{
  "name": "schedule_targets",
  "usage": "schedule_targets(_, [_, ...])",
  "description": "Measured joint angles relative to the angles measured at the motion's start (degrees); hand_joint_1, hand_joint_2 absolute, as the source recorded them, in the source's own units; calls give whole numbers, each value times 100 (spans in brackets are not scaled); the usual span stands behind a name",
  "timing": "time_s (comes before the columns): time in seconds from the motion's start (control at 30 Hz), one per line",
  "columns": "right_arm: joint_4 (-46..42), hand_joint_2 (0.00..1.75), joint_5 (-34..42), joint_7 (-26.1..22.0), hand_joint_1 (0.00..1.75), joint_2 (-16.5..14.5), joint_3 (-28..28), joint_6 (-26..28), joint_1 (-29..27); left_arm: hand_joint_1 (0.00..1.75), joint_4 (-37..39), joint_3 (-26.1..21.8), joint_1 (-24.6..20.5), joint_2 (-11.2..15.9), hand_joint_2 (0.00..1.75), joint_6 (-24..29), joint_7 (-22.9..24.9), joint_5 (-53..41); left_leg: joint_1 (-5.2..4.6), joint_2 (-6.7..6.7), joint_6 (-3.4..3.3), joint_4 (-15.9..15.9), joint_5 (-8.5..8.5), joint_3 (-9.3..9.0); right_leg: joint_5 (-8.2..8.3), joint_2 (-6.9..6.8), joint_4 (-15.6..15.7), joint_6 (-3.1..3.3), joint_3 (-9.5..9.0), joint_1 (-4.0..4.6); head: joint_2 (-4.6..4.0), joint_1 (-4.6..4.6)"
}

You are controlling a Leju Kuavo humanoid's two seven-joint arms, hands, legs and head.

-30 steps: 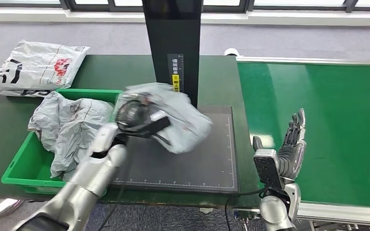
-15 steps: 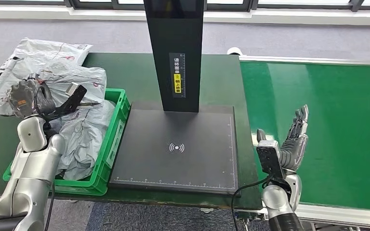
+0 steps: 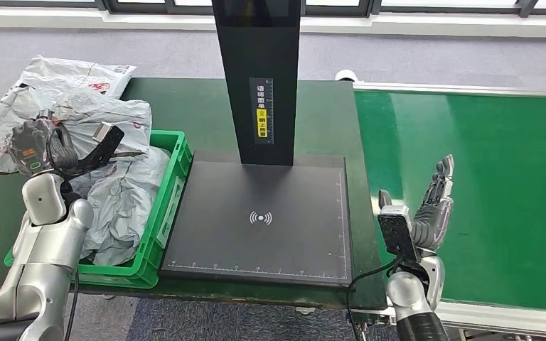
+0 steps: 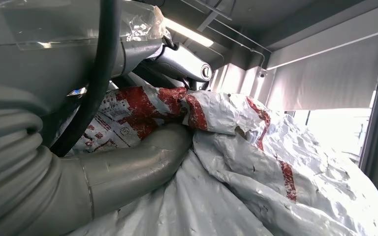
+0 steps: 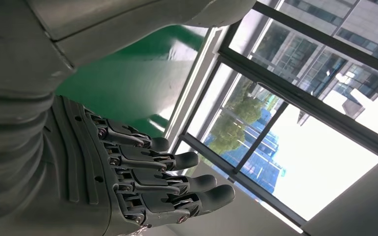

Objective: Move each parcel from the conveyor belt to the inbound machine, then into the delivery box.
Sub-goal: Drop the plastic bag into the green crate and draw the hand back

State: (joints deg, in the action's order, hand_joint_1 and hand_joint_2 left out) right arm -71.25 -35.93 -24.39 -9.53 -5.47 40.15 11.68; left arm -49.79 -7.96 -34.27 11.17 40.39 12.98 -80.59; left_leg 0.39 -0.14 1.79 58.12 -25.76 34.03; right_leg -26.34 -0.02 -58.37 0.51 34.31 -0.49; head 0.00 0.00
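Left hand: your left hand was raised over the far left end of the green plastic delivery box, clenched on a crumpled grey plastic mailer parcel with red print; in the left wrist view the thumb pressed into the film, and the fingers were buried in its folds, so you could not trace them.
Held parcel: it hung above the box's left part, touching the bags beneath; where it ended and the next bag began was hard to make out.
Box contents: a second creased grey parcel lay inside, its lower part hidden by your silver left forearm.
Third parcel: a white-grey printed mailer lay on the dark green table behind the box, mostly covered by the held parcel.
Inbound machine: its flat black scanning pad lay beside the box; the black upright column was cut off by the picture's top edge.
Right hand: your right hand stood released, fingers straight and apart, holding nothing, at the near edge of the bright green conveyor belt.
Belt: its right end ran out of frame.
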Motion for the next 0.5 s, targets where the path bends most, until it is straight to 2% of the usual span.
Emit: schedule_targets(0.5, [0,175,0,0,0,0,0,0,0,175,0,-1,2,0,175,0,-1,-1,0,0,0,0,0,0,0,0,0,0,0,0,0,0])
